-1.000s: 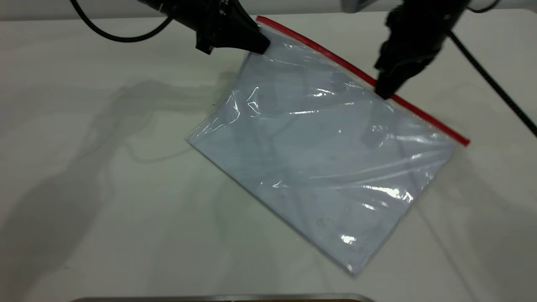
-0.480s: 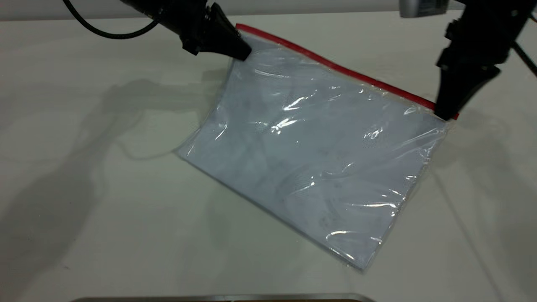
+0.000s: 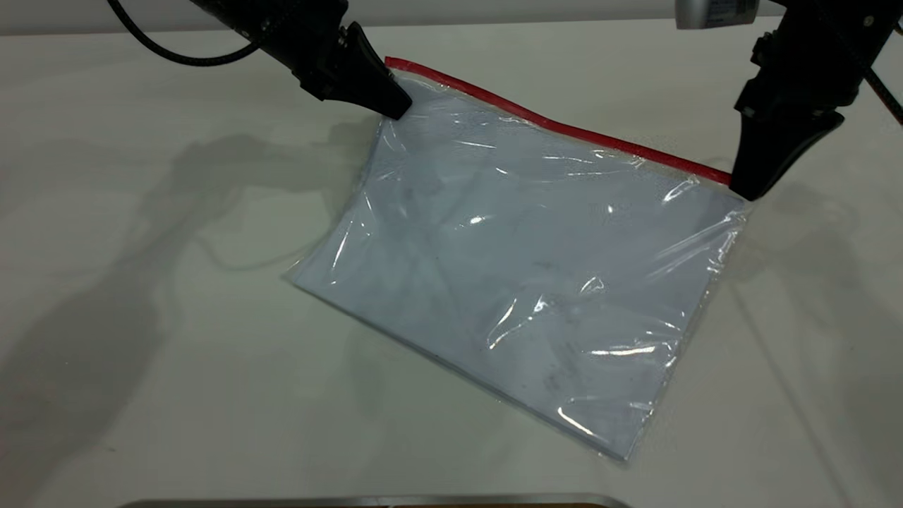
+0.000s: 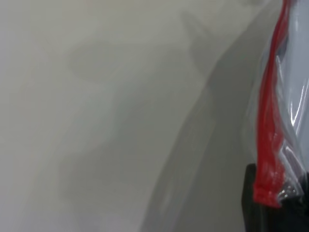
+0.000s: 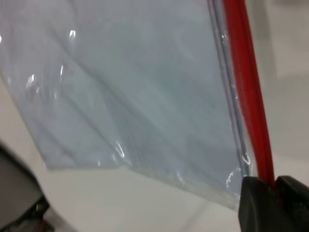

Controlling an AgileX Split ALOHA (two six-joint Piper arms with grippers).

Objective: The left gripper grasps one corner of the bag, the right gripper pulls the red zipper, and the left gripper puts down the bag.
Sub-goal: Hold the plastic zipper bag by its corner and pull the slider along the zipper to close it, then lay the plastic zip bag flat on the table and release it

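Note:
The bag (image 3: pixel 522 268) is a clear pouch with a pale blue-white sheet inside, slanting across the table with its far edge lifted. The red zipper (image 3: pixel 557 127) runs along that far edge. My left gripper (image 3: pixel 395 109) is shut on the bag's far left corner, where the red strip ends (image 4: pixel 268 179). My right gripper (image 3: pixel 744 190) is shut on the red zipper at the bag's far right corner; its jaws pinch the red strip (image 5: pixel 248 92) between them. The bag (image 5: pixel 135 87) spreads to the left of the strip in the right wrist view. The slider tab is hidden.
The white table (image 3: pixel 176 317) surrounds the bag. A grey metal edge (image 3: pixel 367 501) lies along the near table edge. Black cables (image 3: pixel 169 53) trail from both arms at the far side.
My right gripper slid along the red zipper from mid-strip to the bag's right corner, then held. My left gripper shifted left and slightly down with its corner. The bag swung flatter.

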